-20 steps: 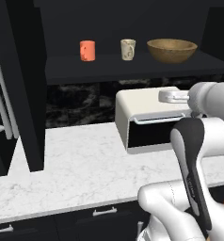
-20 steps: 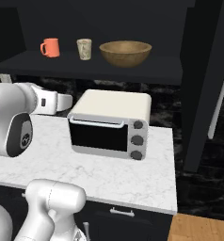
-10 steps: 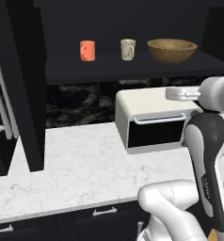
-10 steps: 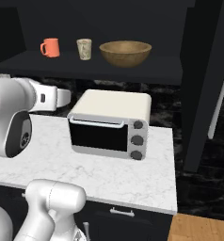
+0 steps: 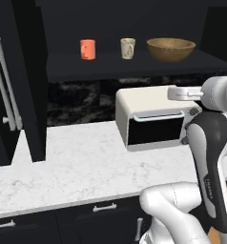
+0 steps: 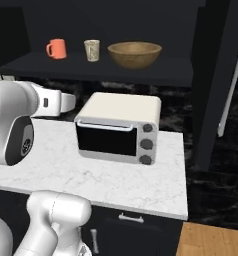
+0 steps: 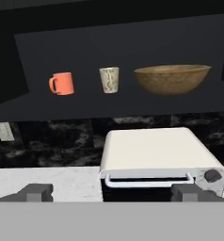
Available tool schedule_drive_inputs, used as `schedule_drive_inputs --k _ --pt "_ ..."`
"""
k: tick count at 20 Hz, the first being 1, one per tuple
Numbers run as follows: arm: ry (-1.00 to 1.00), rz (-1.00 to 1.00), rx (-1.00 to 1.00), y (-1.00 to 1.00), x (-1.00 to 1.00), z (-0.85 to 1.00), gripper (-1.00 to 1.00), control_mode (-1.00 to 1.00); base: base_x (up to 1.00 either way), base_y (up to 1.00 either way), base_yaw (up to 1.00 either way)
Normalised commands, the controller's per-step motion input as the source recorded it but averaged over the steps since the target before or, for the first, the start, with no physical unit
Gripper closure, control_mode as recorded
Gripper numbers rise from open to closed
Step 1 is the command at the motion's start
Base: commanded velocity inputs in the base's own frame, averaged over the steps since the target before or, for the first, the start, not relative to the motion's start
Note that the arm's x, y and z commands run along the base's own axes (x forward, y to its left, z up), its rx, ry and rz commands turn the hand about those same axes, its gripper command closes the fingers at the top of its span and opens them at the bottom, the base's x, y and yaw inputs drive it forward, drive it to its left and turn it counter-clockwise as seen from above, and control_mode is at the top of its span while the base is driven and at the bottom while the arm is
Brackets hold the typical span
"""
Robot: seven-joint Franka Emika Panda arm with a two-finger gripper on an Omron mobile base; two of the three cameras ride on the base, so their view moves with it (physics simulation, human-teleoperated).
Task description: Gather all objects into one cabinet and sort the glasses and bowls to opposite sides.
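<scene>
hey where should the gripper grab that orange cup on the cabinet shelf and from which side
Grip the orange cup across its upright round body, coming straight in from the open cabinet front. Its handle sticks out sideways, away from the cream cup, so keep the fingers off that side.

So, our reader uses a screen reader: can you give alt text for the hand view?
An open cabinet shelf holds, left to right, an orange mug, a cream cup and a wooden bowl. Below stands a white toaster oven on a marble counter, with the pincer open in the foreground.
</scene>
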Motion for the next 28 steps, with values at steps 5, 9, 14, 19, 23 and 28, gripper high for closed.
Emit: schedule_drive_inputs --k 5,9,14,19,23,28 --pt "0.0 0.0 0.0 0.0 0.0 0.0 -1.0 1.0 -0.79 0.0 0.0" --pt "0.0 0.0 0.0 0.0 0.0 0.0 -1.0 1.0 -0.83 0.0 0.0" --pt "0.0 0.0 0.0 0.0 0.0 0.0 -1.0 1.0 -0.83 0.02 0.0" --pt "0.0 0.0 0.0 0.0 0.0 0.0 -1.0 1.0 -0.73 0.02 0.0" --pt "0.0 0.0 0.0 0.0 0.0 0.0 -1.0 1.0 -0.65 0.07 0.0" --pt "0.0 0.0 0.0 0.0 0.0 0.0 -1.0 1.0 -0.34 0.11 0.14"
